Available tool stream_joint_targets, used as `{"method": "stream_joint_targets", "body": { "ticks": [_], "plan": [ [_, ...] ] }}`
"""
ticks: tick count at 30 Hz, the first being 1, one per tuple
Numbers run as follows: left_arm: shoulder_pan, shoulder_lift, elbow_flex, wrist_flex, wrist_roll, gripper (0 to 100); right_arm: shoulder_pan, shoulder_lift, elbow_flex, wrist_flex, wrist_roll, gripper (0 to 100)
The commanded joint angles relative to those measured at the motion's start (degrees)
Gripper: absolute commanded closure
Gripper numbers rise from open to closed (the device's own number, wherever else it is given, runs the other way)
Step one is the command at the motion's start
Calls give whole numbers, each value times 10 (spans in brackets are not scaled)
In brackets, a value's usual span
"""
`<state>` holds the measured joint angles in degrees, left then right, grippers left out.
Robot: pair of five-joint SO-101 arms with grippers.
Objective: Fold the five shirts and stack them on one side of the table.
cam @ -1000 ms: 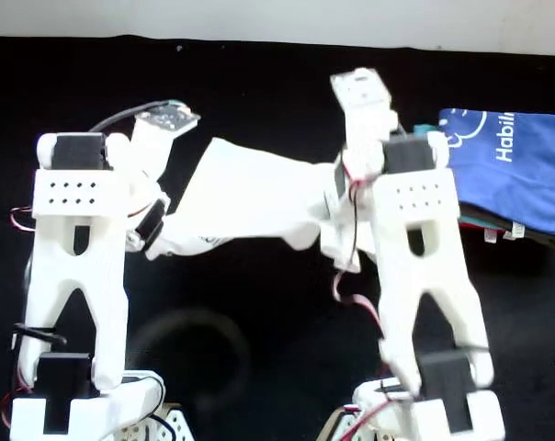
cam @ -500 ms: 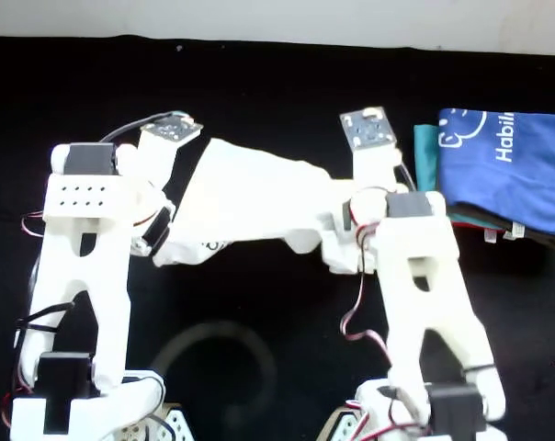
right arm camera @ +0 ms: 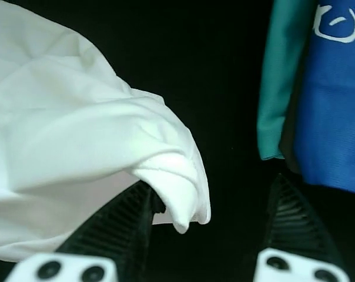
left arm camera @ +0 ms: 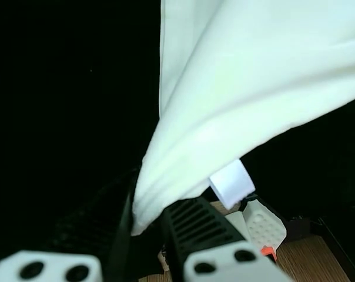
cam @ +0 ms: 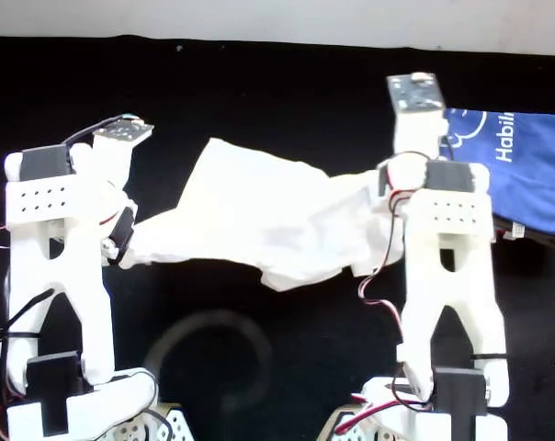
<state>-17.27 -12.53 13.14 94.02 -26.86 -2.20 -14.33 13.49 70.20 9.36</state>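
white shirt bunched in left hand, right hand wide; blue-topped stack cut off.

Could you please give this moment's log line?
left end effector: shut on white shirt | right end effector: open | blue shirt: stacked

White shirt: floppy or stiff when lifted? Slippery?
Likely floppy: the shirt sags and creases between the arms. Probably light: it bunches into a thin wad in the left gripper. Could slip: the right gripper is open, cloth just draped over one finger.
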Motion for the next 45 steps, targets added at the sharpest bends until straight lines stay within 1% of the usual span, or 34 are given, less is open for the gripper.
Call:
{"method": "stream_joint_targets", "body": {
  "ticks": [1, 5, 7, 9, 13, 14, 16, 18, 23, 26, 28, 30, 34, 37, 39, 42, 45],
  "plan": [
    [-3, -22, -7, -6, -4, 991, 13, -7, -32, 8, 4, 724],
    [-5, -24, -7, -6, -4, 991, 36, -28, -88, 15, 4, 717],
    [-6, -27, -8, -6, -4, 991, 46, -44, -127, 19, 4, 678],
    [-5, -27, -8, -6, -4, 991, 45, -57, -160, 44, 4, 641],
    [-2, -27, -8, -6, -4, 991, 18, -80, -180, 116, 4, 634],
    [-2, -27, -8, -6, -4, 991, 6, -86, -178, 143, 4, 634],
    [-2, -27, -8, -6, -4, 991, -44, -93, -172, 199, 4, 639],
    [-2, -27, -8, -6, -4, 991, -97, -98, -147, 239, 5, 674],
    [-4, -27, -8, -32, -4, 991, -227, -96, -21, 242, 5, 797],
    [-2, -27, -8, -34, -4, 991, -305, -99, 81, 200, 5, 845],
    [-2, -27, -8, -34, -4, 991, -340, -95, 145, 155, 5, 850],
    [-4, -27, -8, -34, -4, 991, -355, -95, 209, 93, 4, 850],
    [-5, -27, -8, -33, -4, 991, -349, -95, 310, -22, 1, 850],
    [-5, -27, -8, -33, -4, 991, -309, -95, 349, -95, 3, 849],
    [-5, -27, -8, -31, -4, 991, -250, -94, 354, -153, 4, 849],
    [-5, -27, -8, -30, -4, 991, -160, -69, 353, -270, 4, 849],
    [-4, -27, -8, -30, -4, 991, -107, -5, 346, -383, 4, 849]
  ]
}}
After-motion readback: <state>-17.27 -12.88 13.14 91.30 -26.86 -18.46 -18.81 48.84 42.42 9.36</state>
